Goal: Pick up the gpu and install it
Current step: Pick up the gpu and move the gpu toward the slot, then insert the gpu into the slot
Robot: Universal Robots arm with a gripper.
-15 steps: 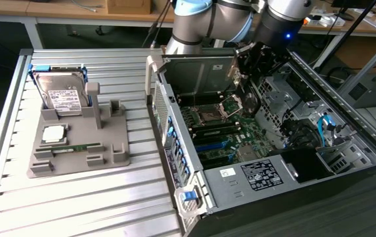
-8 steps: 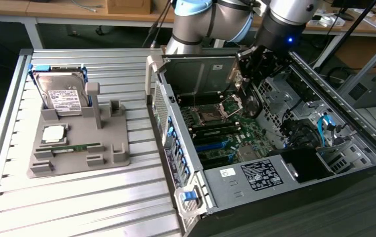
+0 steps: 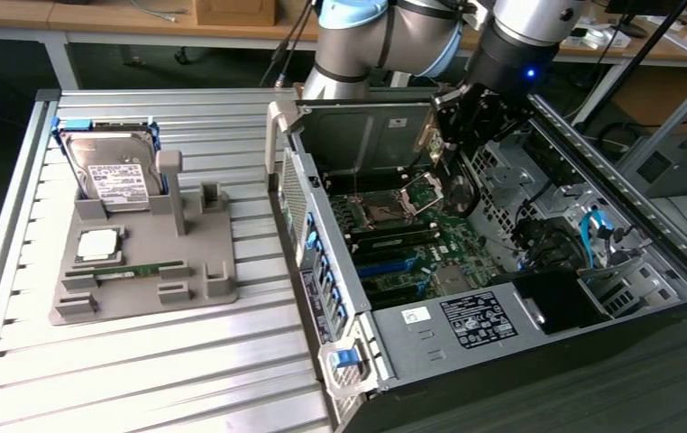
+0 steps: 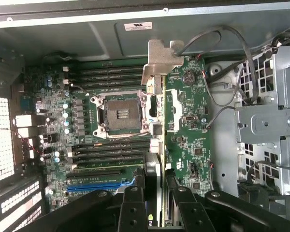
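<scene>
The gpu (image 4: 159,58) is a thin dark card seen edge-on, with a silvery metal bracket at its far end. My gripper (image 4: 157,203) is shut on it, one black finger (image 4: 133,203) on each side of the card. The card hangs above the green motherboard (image 4: 111,145) inside the open computer case, running past the empty CPU socket (image 4: 120,112). In the exterior view the gripper (image 3: 450,144) reaches down into the case (image 3: 500,334) at its back, with the gpu (image 3: 428,142) held over the board.
A blue expansion slot (image 4: 94,183) and several black slots lie on the board near the gripper. Grey and black cables (image 4: 222,92) and a metal drive cage (image 4: 270,121) stand beside the board. Outside the case, a grey fixture (image 3: 139,271) holds a hard drive (image 3: 115,176), a CPU (image 3: 97,244) and a memory stick (image 3: 127,269).
</scene>
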